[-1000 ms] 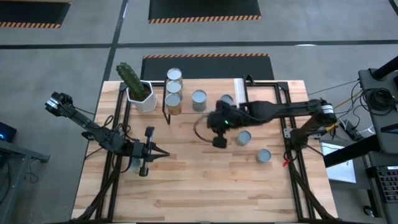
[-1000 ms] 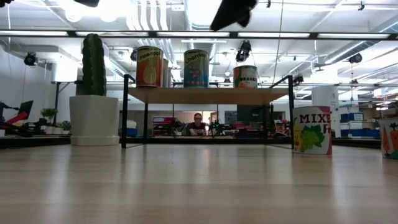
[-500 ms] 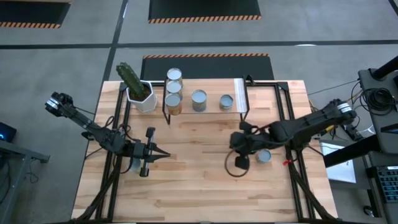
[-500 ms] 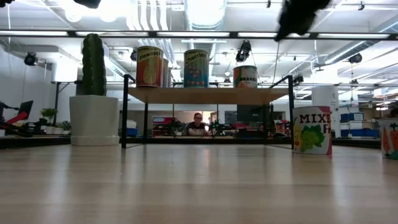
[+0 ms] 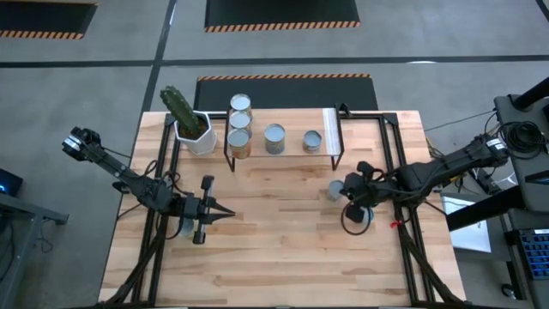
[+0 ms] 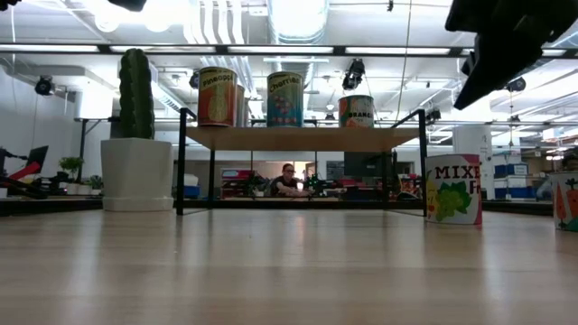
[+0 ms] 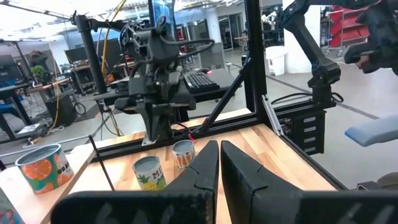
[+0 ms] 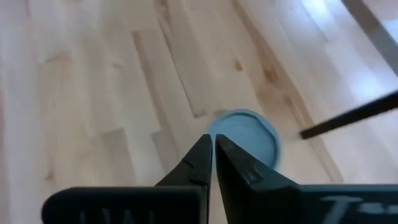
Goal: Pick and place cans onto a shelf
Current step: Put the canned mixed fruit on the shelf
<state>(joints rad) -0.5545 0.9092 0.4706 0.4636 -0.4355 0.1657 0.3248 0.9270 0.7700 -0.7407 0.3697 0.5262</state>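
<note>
Right gripper (image 5: 349,215) approaching — "MIXE" can (image 6: 453,189) (standing)

A grey concrete floor (image 5: 103,77) is lying around the wooden table (image 5: 274,257), with black mats edged in orange-and-black hazard stripes (image 5: 283,26) lying on it beyond the table's far side. In the low view, long strip lights (image 6: 298,13) are glowing across an open ceiling crossed by white ducts and pipes (image 6: 217,23). A person (image 6: 287,181) is sitting at a desk far back in the room. Blue bins (image 6: 519,176) are sitting on shelving at the far wall. In the left wrist view, black metal frame posts (image 7: 252,62) are standing at the table's edge, and a keyboard (image 7: 208,81) is lying on a bench beyond them.
</note>
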